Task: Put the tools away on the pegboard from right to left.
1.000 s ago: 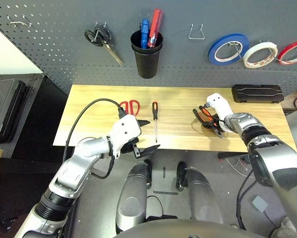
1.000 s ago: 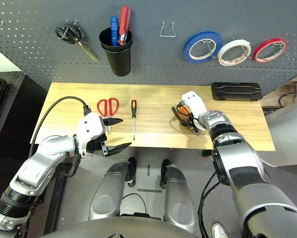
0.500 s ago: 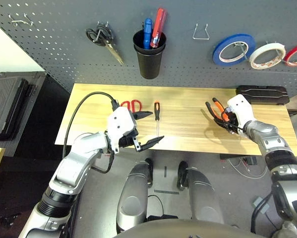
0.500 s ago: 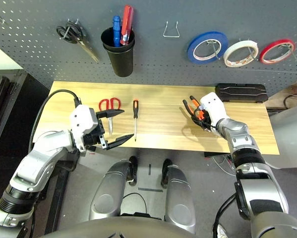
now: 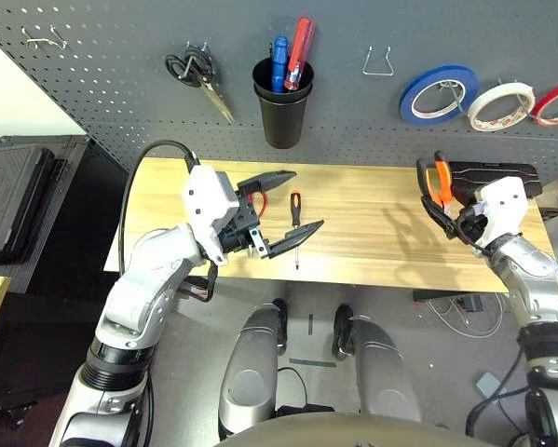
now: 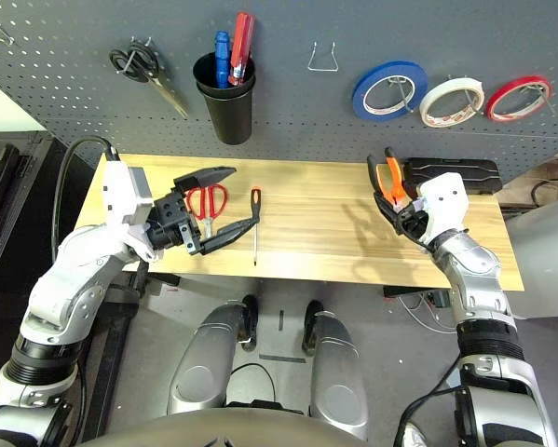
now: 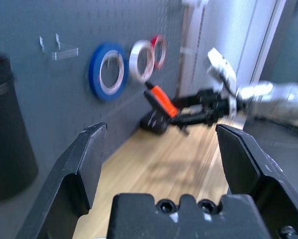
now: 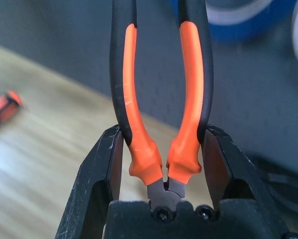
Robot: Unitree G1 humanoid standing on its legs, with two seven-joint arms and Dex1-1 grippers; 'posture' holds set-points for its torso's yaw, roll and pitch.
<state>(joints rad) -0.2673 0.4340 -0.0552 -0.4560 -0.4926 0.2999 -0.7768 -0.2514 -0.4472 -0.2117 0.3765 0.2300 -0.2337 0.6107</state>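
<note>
The right claw (image 8: 163, 130) is closed on the orange-and-black-handled pliers (image 8: 145, 158), its two fingers pressing against the outer sides of the handles, just beyond the pivot. The pivot lies between the fingers, close to the base of the claw, and the handles reach out past the fingertips, spread apart in a narrow V. The pliers are over the right part of the bench (image 6: 306, 223), in front of the pegboard (image 6: 288, 121); in the eye views they appear beside the black case (image 6: 460, 174).

The left claw (image 7: 162, 128) is wide open, with nothing between its fingers. It is over the left part of the bench, above the red-handled scissors (image 6: 207, 216), which it partly covers in the left eye view. The slim screwdriver (image 6: 255, 200) lies on the bench just to the right of these scissors, its black-and-orange handle toward the pegboard; in the right eye view one fingertip of the left claw overlaps it.

The whitish tape ring (image 6: 446, 120) hangs on the pegboard between the blue tape ring (image 6: 383, 113) and the red tape ring (image 6: 511, 115), apart from the right claw. Farther left on the board are a bare hook (image 6: 322, 67), the black cup (image 6: 228, 121) with a blue and a red tool in it, and the black-handled scissors (image 6: 143, 65).
</note>
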